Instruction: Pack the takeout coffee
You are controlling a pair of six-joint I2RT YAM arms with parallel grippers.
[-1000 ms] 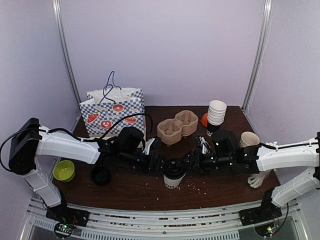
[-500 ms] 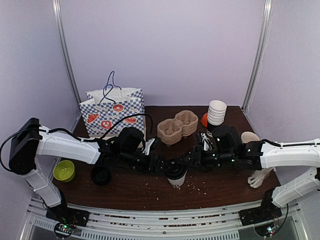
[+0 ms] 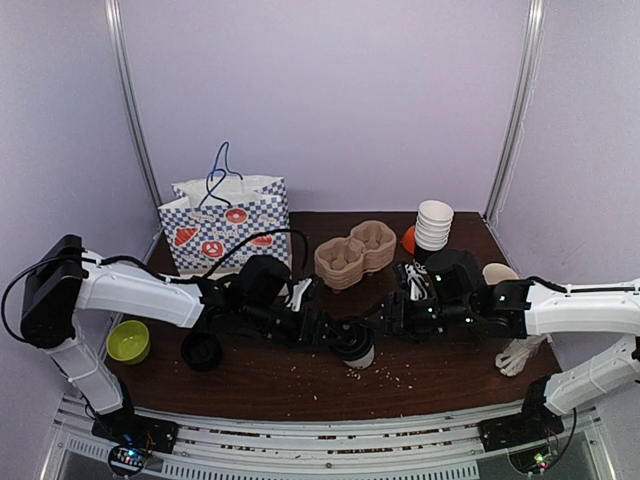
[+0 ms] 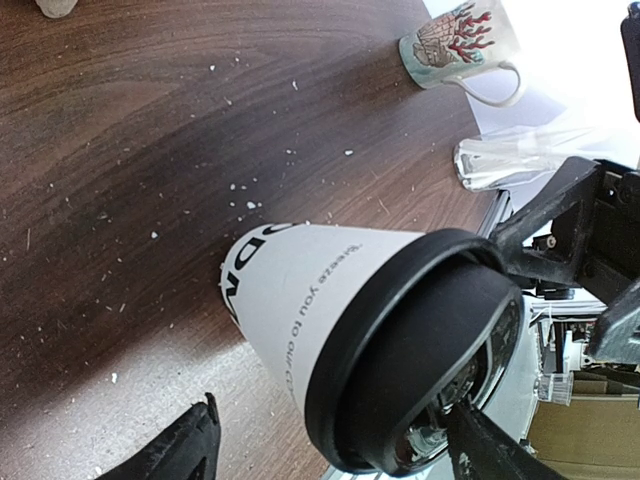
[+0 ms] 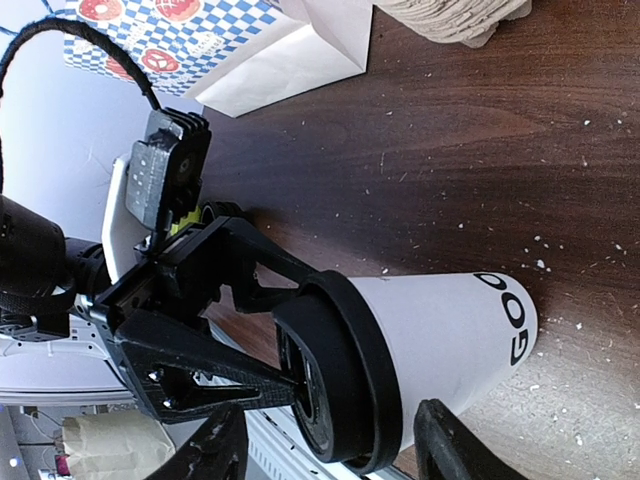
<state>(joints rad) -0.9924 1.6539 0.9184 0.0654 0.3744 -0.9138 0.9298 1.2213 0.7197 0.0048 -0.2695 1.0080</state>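
Observation:
The takeout coffee (image 3: 353, 345), a white paper cup with black lettering low down and a black lid, sits at the table's middle front between both arms. My right gripper (image 3: 370, 333) reaches in from the right and is part open at the cup's lid. In the right wrist view its fingers flank the cup (image 5: 440, 330) and the gripper (image 5: 335, 440) sits at the lid end. My left gripper (image 3: 335, 335) comes from the left and stands open around the lid. In the left wrist view, bare wood shows between one finger (image 4: 195, 445) and the cup (image 4: 320, 285).
A blue checked paper bag (image 3: 225, 225) stands at the back left, with a pulp cup carrier (image 3: 355, 250) to its right. A stack of lidless cups (image 3: 433, 228) and a mug (image 3: 498, 277) stand right. A green bowl (image 3: 128, 342) and a black round item (image 3: 202, 350) lie left. Crumbs dot the wood.
The cup has shifted a little back and to the right along with my right gripper, whose arm has drawn back. The left arm has barely moved.

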